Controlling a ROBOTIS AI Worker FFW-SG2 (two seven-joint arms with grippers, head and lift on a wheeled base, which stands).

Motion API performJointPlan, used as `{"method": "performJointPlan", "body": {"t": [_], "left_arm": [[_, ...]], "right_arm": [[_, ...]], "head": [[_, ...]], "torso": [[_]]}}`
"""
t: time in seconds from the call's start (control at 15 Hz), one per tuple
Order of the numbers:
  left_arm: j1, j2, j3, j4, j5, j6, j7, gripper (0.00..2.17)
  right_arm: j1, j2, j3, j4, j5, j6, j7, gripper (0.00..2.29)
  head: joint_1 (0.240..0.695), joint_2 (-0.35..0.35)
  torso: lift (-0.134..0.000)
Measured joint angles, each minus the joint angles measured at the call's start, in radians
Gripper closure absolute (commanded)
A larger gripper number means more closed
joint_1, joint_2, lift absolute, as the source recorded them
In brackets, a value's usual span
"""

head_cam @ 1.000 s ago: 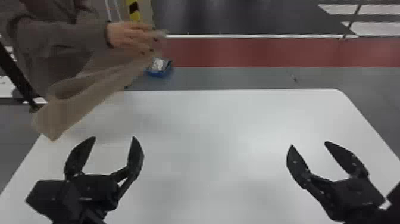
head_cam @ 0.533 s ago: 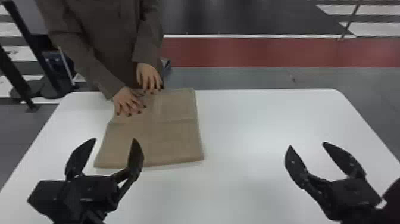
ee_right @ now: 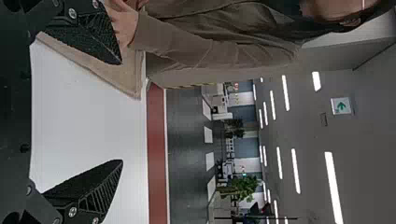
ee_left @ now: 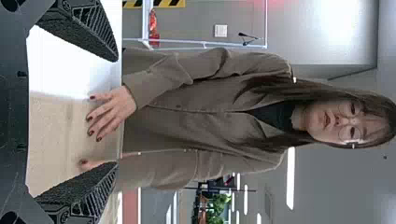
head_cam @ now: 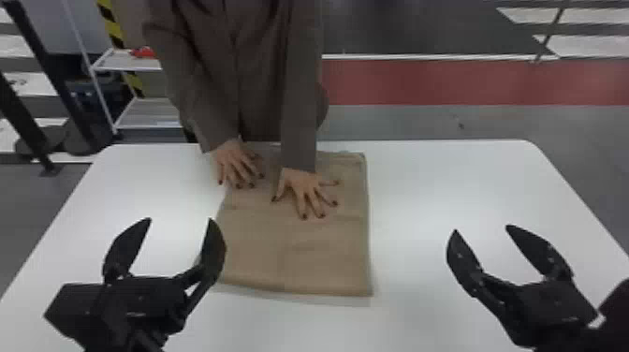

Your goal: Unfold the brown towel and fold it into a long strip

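With left gripper [head_cam: 180, 219] and right gripper [head_cam: 482, 228] spread wide and empty, hovers over the near part of the white table [head_cam: 435, 187]. Finds the brown towel [head_cam: 299, 253] lying flat, left of centre, beneath a person's hands [head_cam: 306, 189]. Could bump those hands by reaching in too soon; might grab too few layers by pinching shallowly, or skew the strip by pulling one corner ahead of the other
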Motion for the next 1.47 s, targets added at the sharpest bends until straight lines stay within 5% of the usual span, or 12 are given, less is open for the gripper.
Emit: {"method": "performJointPlan", "body": {"t": [1.13,1.47], "left_arm": [[-0.004,0.003,-0.003,-0.001,-0.012,0.026,-0.003,0.09],[-0.101,0.001,-0.035,0.132,-0.002,0.028,-0.011,0.16]], "right_arm": [[0.006,0.0,0.0,0.0,-0.001,-0.043,0.006,0.14],[-0.002,0.0,0.001,0.02,0.006,-0.047,0.004,0.14]], "head": [[0.695,0.006],[0.695,-0.012]], "torso": [[-0.123],[-0.123]]}}
